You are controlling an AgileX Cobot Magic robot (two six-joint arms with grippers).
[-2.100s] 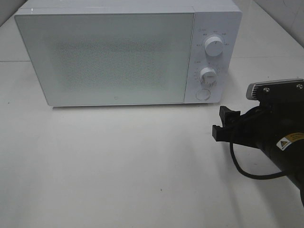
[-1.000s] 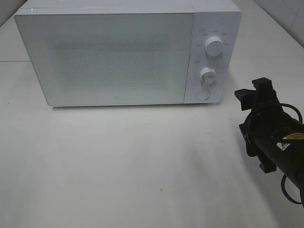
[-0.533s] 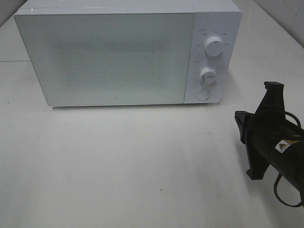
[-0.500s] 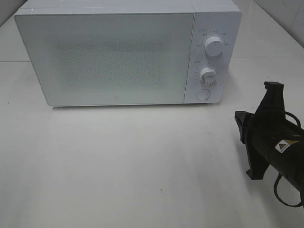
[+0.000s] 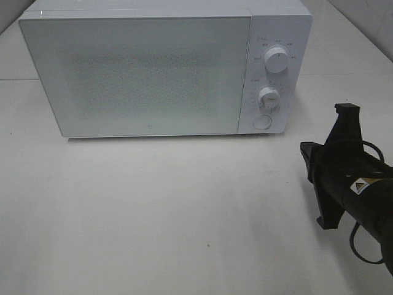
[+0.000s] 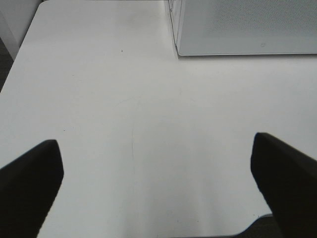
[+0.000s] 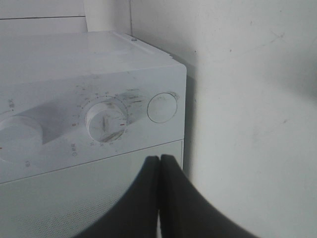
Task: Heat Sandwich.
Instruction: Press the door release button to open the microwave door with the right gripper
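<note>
Standing wide apart, the two black fingers of the left gripper (image 6: 154,144) frame a bare stretch of the white desk (image 5: 153,215) in the left wrist view and hold nothing. Past them, one lower corner of the single white microwave (image 5: 135,74) shows at the desk's far side; this gripper does not appear in the high view.

The microwave stands along the far edge of the desk with its one large door shut and flush. To the right of the door runs its control panel, which carries two round knobs, an upper knob (image 5: 277,61) and a lower knob (image 5: 268,98), and one round button (image 5: 263,121) beneath them. The right wrist view shows all three controls close up.

Further right, near the desk's right edge, the right gripper (image 5: 308,153) is clear of the microwave. Its two fingers are pressed tight together with nothing between them, and its tips point toward the lower front corner of the control panel, near it but not touching.

Where the sandwich is cannot be told; the frosted door hides whatever is inside.
</note>
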